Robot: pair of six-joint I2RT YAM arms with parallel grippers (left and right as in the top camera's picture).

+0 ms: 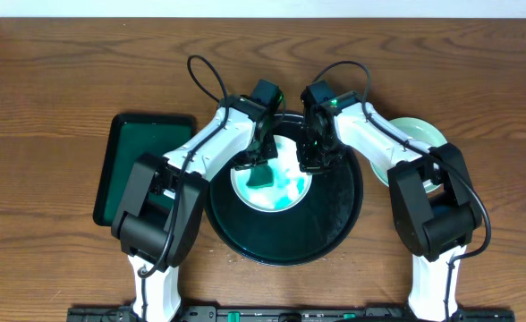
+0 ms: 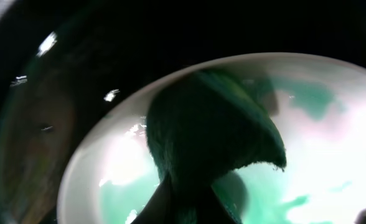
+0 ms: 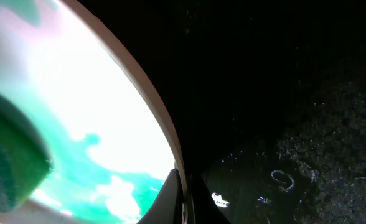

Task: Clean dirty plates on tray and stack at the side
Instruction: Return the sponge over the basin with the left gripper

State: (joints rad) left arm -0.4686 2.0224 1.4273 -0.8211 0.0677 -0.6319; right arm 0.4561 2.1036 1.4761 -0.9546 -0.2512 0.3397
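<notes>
A white plate (image 1: 290, 190) with a green smear lies on the black tray (image 1: 335, 219). My left gripper (image 1: 258, 166) is shut on a dark green sponge (image 1: 262, 176) and presses it on the plate's left part. The left wrist view shows the sponge (image 2: 211, 134) on the smeared plate (image 2: 338, 143) in front of the jaws (image 2: 195, 208). My right gripper (image 1: 312, 163) is shut on the plate's right rim. In the right wrist view its fingers (image 3: 182, 200) straddle the rim of the plate (image 3: 96, 93) over the tray (image 3: 282, 93). A pale mint plate (image 1: 419, 134) lies right of the tray, partly hidden by the right arm.
A rectangular dark green tray (image 1: 142, 165) lies left of the black tray, under the left arm. Both arms reach over the black tray from the front. The wooden table (image 1: 57, 89) extends on all sides.
</notes>
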